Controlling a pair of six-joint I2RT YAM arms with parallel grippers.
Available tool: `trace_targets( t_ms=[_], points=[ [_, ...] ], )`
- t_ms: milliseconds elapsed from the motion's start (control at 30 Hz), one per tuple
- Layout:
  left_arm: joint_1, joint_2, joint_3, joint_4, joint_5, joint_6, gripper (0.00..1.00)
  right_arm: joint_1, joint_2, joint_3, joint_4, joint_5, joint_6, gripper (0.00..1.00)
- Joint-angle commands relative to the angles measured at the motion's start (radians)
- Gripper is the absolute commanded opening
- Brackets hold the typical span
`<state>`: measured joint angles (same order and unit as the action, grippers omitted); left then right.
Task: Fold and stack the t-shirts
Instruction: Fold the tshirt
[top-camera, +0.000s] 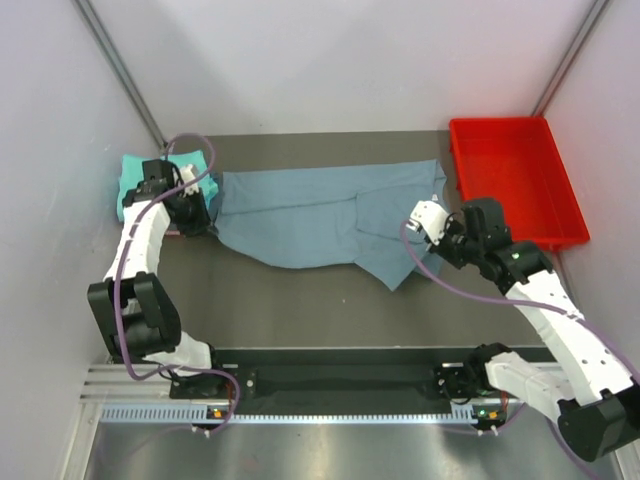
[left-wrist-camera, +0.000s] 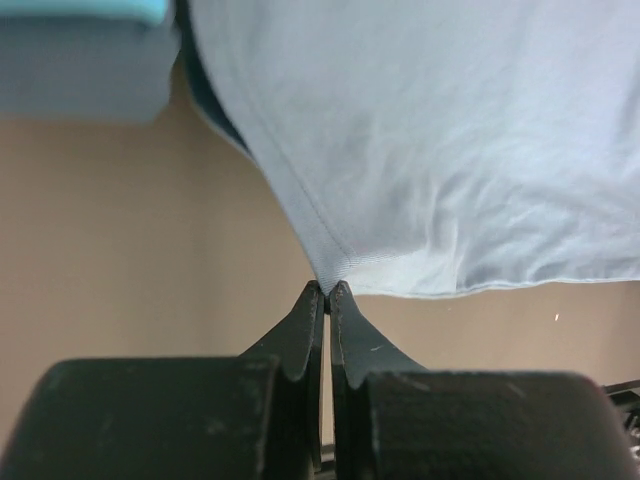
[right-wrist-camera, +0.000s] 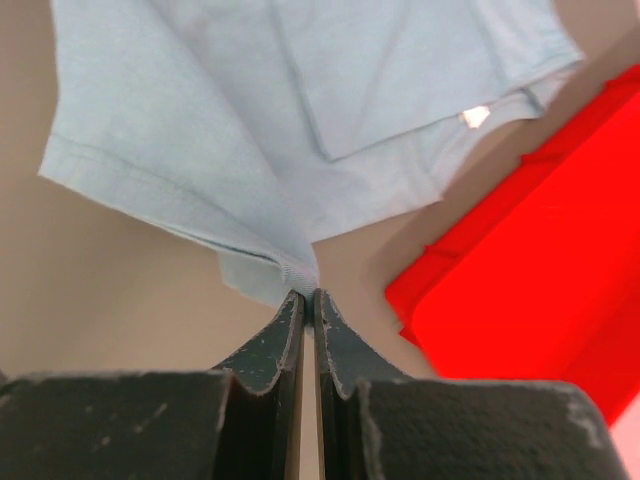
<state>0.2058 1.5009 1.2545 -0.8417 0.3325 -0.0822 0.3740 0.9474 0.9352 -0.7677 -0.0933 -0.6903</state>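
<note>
Spanning dark matte tabletop (top-camera: 300, 310) betw. white walls (top-camera: 330, 60), dusty grey-blue cloth t-shirt (top-camera: 320, 215); L gripper (left-wrist-camera: 327, 287) & R gripper (right-wrist-camera: 308, 295) pinched tight on its edges.

No legible text, brand, number or sign in any view. Only a small white neck label (right-wrist-camera: 475, 117) on the grey-blue t-shirt (right-wrist-camera: 200, 120), seen from the right wrist, too small and washed out to read.
</note>
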Motion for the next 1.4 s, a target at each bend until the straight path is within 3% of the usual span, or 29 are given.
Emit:
trace_targets(
  t_ms=[0,600,1367],
  points=[
    [-0.039,0.018,0.086,-0.010,0.010,0.029,0.00,-0.038,0.010,0.089,0.062,0.026,-0.018,0.00],
    [-0.055,0.271,0.359,0.039,-0.067,0.032,0.00,-0.148,0.348,0.298,0.356,-0.017,0.081,0.00],
    [-0.062,0.598,0.689,0.053,-0.162,0.056,0.00,-0.178,0.856,0.712,0.427,0.020,0.121,0.00]
  ],
)
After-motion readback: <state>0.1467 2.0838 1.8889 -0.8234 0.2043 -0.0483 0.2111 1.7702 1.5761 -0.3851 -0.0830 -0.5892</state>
